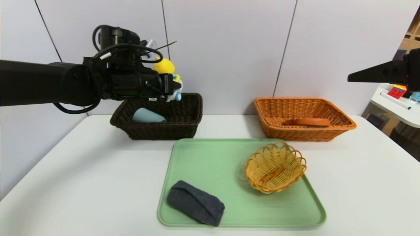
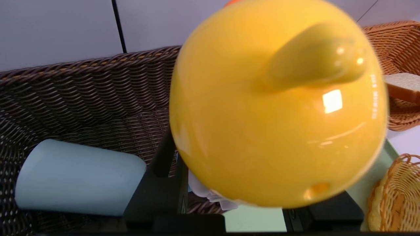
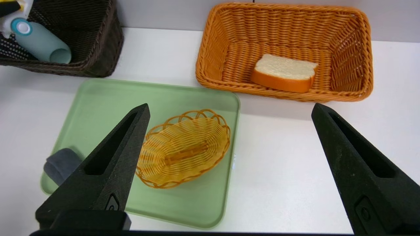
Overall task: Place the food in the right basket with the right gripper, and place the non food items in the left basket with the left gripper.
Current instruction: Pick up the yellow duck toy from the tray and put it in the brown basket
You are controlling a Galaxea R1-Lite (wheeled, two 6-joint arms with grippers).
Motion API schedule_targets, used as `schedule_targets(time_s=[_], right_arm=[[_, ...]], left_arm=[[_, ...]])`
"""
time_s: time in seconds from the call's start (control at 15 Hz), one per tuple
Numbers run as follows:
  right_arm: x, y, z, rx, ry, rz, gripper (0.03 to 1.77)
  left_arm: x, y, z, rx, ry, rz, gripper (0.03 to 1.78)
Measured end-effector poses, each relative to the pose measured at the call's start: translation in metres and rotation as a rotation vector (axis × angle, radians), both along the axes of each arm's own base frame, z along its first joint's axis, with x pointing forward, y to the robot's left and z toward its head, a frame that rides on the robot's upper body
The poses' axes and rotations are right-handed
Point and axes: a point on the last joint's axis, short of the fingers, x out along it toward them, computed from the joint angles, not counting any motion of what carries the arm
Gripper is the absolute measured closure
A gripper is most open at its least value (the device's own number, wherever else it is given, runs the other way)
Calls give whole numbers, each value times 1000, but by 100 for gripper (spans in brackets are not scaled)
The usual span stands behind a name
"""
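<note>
My left gripper [image 1: 172, 88] hangs over the dark brown left basket [image 1: 183, 111], shut on the yellow duck toy [image 1: 165, 67]. Up close the duck [image 2: 279, 105] fills the left wrist view, its white base wedged between the black fingers [image 2: 162, 164]. A blue-grey cup [image 1: 148, 116] lies on its side inside that basket. The bread slice [image 3: 283, 72] rests in the orange-tan right basket [image 3: 223, 32]. The dark grey pouch [image 1: 196, 202] lies on the tray's near left corner. My right gripper [image 3: 229, 106] is raised at the far right, open and empty.
A green tray [image 1: 210, 157] sits in the middle of the white table, with a small round yellow wicker bowl [image 1: 275, 166] on its right half. A side table with a coloured cube [image 1: 397, 91] stands beyond the right edge.
</note>
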Motion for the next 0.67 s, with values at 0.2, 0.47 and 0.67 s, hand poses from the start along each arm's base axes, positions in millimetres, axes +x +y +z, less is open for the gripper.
schedule_targets(time_s=[0.2,0.47,0.67], right_arm=[[-2,-4,-7,-41,42,-11,10],[-5,-8,-21,-106,184,-17,10],[-7,-8,-27,-128,250,-12,10]], left_arm=[[19,-6,-14,15,20,18,106],[33,-12,-32,40,55,22,106],[39,-12,-41,58,74,27,106]])
